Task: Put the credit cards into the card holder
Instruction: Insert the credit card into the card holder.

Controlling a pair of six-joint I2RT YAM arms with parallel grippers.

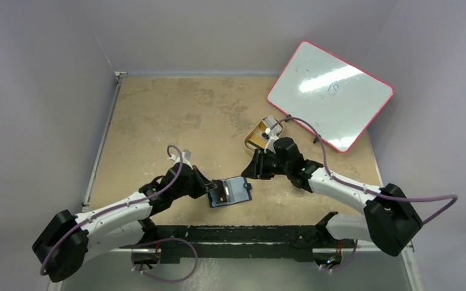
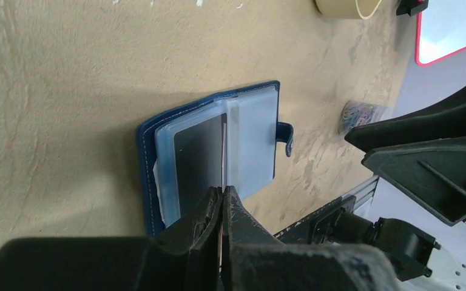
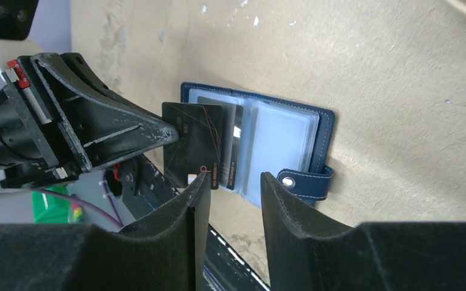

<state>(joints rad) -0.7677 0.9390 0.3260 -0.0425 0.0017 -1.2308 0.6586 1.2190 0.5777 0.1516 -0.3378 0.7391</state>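
1. the left gripper (image 2: 222, 194) has its fingers pressed together on the edge of a black credit card (image 3: 191, 150). it holds the card on a slant over the left half of the card holder, with the lower edge near the sleeves. i cannot tell whether that edge has entered a slot.
2. the card holder (image 3: 326, 130) lies open and flat on the desk (image 1: 176, 115), close to the near edge and about midway along it, between the two grippers. its clear sleeves face up, and another dark card seems to sit in one already. the snap strap (image 3: 306, 182) sticks out at the holder's right side.
3. the right gripper (image 3: 230, 182) hovers just above the holder with its jaws spread. it grips nothing, and both fingers are close to the holder's right side.
4. a tan tray (image 1: 256, 138) sits further back and right, and a whiteboard (image 1: 330, 91) overhangs the far right corner. i cannot tell if more cards lie in the tray.
5. what could go wrong:
   - nothing pins the holder, so a push on the card could slide it toward the near edge or flip the sleeves shut.
   - the slant could send the card over the sleeve mouth instead of into it.
   - the grip is only at the edge, so the card could pivot or slip out if it catches.
   - the right finger could knock the card if it drops to steady the holder.
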